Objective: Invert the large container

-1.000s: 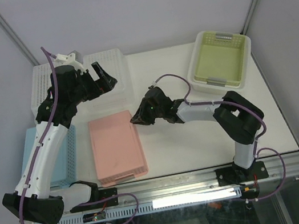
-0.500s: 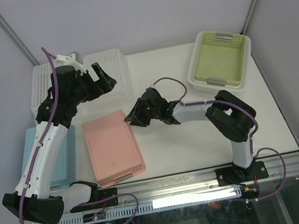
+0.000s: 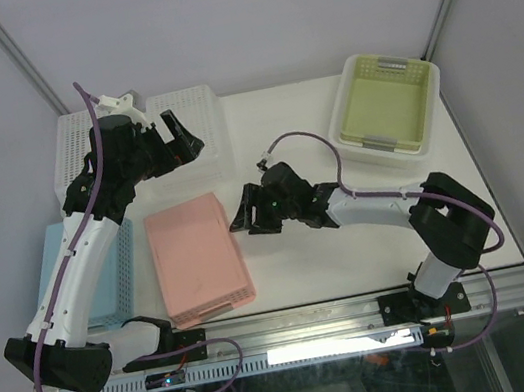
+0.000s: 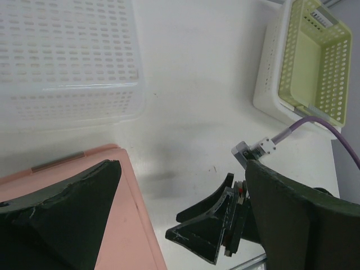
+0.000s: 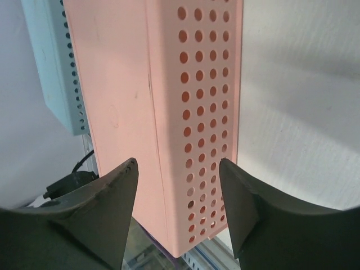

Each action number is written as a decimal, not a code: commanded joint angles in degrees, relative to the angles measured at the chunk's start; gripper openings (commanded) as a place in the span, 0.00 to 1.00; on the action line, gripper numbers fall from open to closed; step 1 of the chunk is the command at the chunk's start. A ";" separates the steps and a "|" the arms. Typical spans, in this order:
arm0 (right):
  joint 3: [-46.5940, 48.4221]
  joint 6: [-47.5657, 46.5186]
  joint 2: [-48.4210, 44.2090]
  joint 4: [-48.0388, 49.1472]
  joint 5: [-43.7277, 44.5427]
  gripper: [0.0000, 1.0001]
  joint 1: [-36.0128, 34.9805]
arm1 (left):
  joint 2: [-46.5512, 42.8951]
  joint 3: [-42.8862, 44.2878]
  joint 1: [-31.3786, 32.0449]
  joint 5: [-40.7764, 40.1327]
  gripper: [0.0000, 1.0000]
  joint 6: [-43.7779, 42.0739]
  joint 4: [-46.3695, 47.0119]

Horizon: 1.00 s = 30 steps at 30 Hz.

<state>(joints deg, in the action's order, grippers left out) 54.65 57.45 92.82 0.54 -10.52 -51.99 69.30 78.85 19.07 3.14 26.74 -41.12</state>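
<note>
The large container (image 3: 188, 112) sits at the back left of the table (image 3: 314, 258), its grid base seemingly facing up, though the translucent plastic leaves that unsure, and nothing grips it. The left gripper (image 3: 183, 136) hovers above its near side with fingers spread, while the right gripper (image 3: 245, 214), fingers likewise apart, hangs low beside an overturned pink tub (image 3: 197, 258) nearer the front. If a flip was owed, it looks already done.
</note>
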 commanded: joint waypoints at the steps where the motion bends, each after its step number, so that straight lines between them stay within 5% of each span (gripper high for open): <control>1: 1.54 -6.05 -0.73 0.12 -3.12 0.63 -2.63 | -0.46 1.18 0.09 0.63 0.99 -0.46 1.77; 10: 4.31 -4.12 5.85 0.87 -3.47 0.57 -5.20 | -0.41 1.22 0.09 0.76 0.99 -0.18 1.75; 17: 3.77 5.54 7.64 3.47 0.25 0.37 -5.49 | -0.38 1.16 0.13 0.71 0.99 -0.35 1.75; 30: 7.56 17.03 13.93 10.24 1.79 0.33 -5.67 | -0.94 0.96 0.12 0.04 0.99 -1.49 1.32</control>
<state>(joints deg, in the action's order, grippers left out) 60.77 69.56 104.68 6.90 -10.52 -57.56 69.32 78.85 19.07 3.14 26.46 -41.17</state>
